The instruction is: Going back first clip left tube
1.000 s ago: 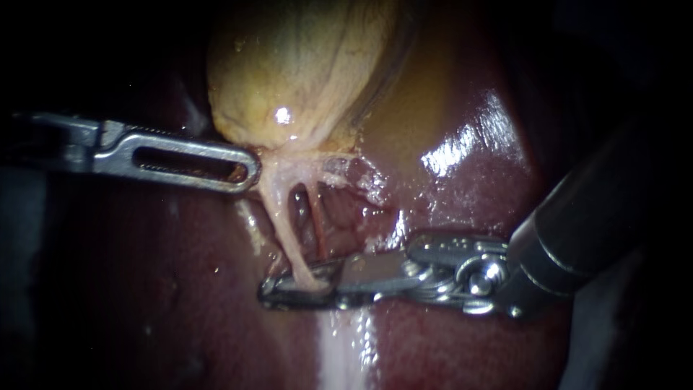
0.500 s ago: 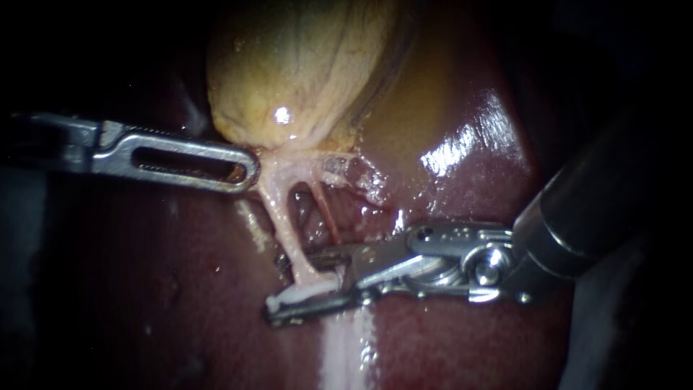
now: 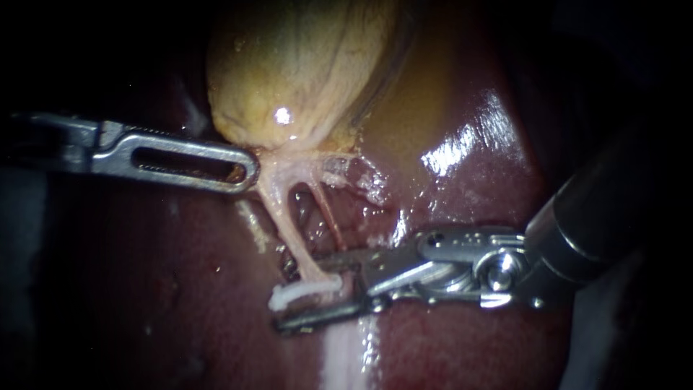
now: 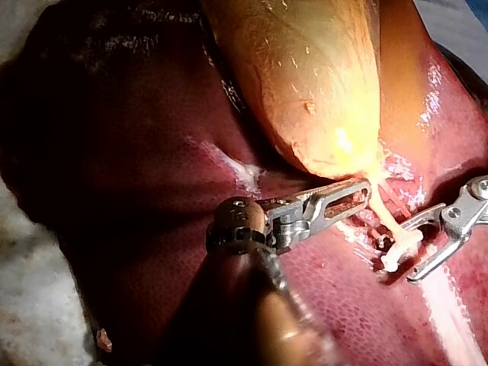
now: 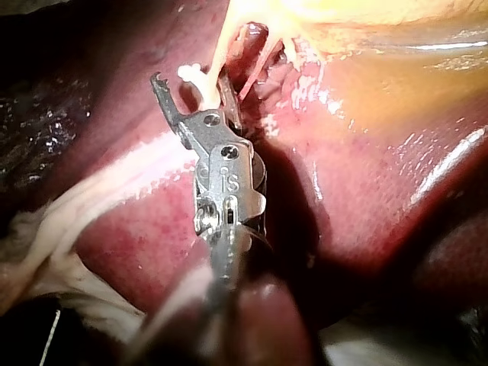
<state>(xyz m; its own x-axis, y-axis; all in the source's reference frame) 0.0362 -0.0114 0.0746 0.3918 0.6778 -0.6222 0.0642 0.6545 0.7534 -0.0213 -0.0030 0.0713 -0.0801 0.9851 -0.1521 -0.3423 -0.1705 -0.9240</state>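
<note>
Right instrument (image 3: 287,300): drawn back slightly to the right since 0.5 s ago, jaws spread wider, 1 on each side of the clip, gripping nothing. White clip (image 3: 310,289): 1, clamped across the near end of the left tube (image 3: 289,227). Left instrument (image 3: 247,170): unmoved, jaws pinching the gallbladder (image 3: 303,65) at its neck. Liver (image 3: 469,339): underneath.
</note>
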